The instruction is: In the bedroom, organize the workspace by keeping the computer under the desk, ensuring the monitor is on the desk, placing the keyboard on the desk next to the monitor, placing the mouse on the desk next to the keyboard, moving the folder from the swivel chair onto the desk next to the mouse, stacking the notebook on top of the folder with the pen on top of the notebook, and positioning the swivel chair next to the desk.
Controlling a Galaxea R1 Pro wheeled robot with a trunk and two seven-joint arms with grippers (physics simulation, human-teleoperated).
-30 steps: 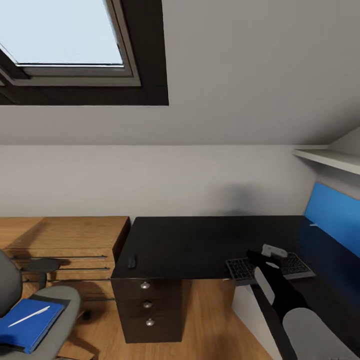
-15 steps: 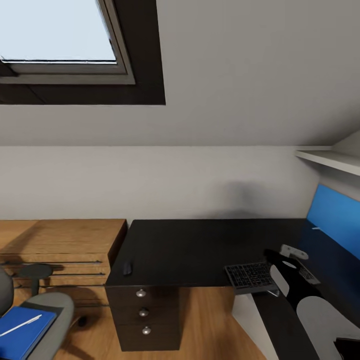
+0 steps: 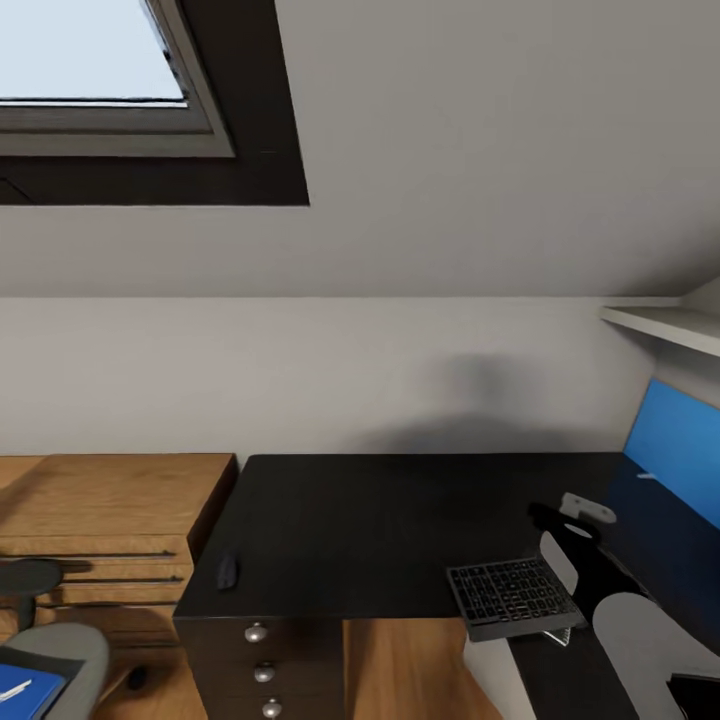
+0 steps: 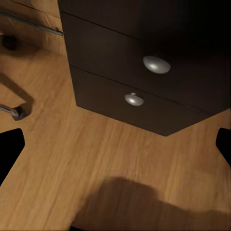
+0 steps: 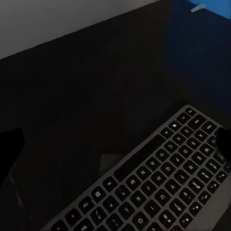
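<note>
My left gripper hangs low over the wooden floor. Its jaws stand wide apart and have hold of nothing. Just ahead of it is the drawer block of the table, with two round silver knobs in the wrist view. A chrome leg of the swivel chair shows near one edge.

My right gripper is above the black table, over its right part. Its jaws are also spread wide and grip nothing. The keyboard lies just under and beside this gripper, at the front edge of the table. Its near end sticks out past the edge, and it sits at a slight angle.

At the lower left of the head view I see the grey seat of the chair, well apart from the table. The blue folder lies on the seat, and the white pen lies on top of the folder.

The mouse rests on the table near its left front corner, far from the keyboard.

Beyond the chair a light wooden cabinet stands against the left side of the table. On the right wall are a blue panel and a pale shelf above it. A roof window is up in the slanted ceiling.
</note>
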